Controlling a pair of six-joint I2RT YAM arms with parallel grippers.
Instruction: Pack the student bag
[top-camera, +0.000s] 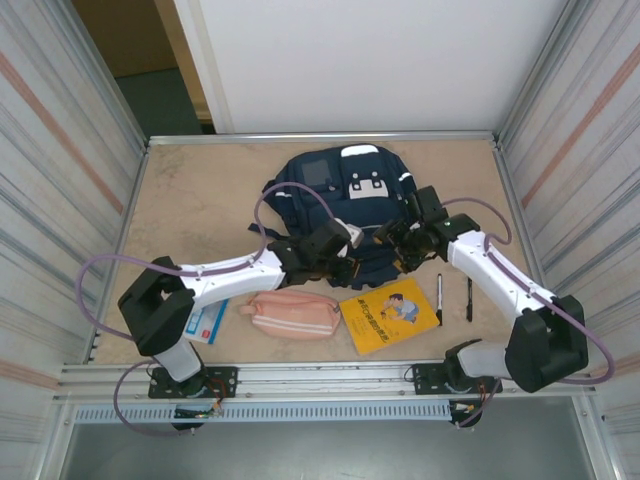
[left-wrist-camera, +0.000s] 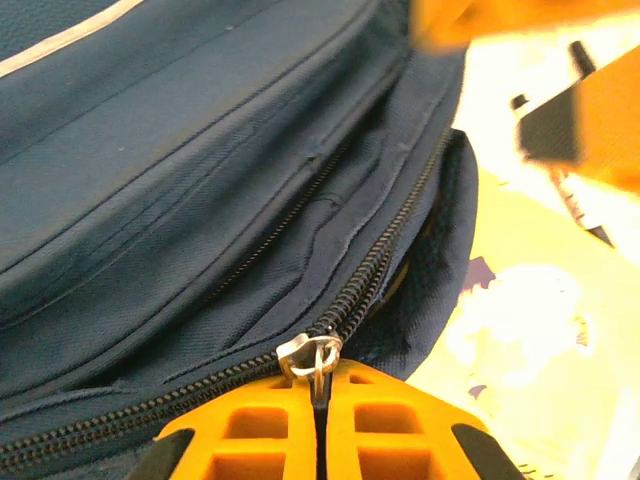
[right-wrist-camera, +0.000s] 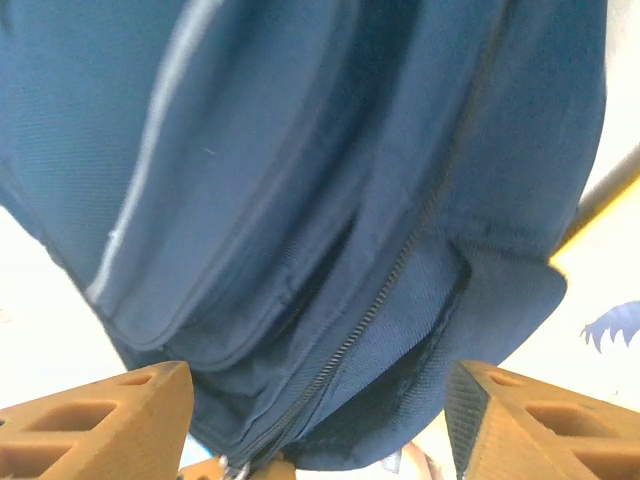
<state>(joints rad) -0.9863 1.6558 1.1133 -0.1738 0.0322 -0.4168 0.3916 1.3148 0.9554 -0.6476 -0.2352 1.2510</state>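
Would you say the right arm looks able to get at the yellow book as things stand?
Probably yes. The right gripper is open and empty by the student bag, and the yellow book lies flat and uncovered on the table just nearer the arm's base, with nothing between them.

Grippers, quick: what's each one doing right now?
Left gripper: shut on the zipper pull of the student bag.
Right gripper: open, fingers apart either side of the bag's corner, gripping nothing.

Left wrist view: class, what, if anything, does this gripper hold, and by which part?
The left gripper holds the student bag by its metal zipper pull, pinched between the fingertips.
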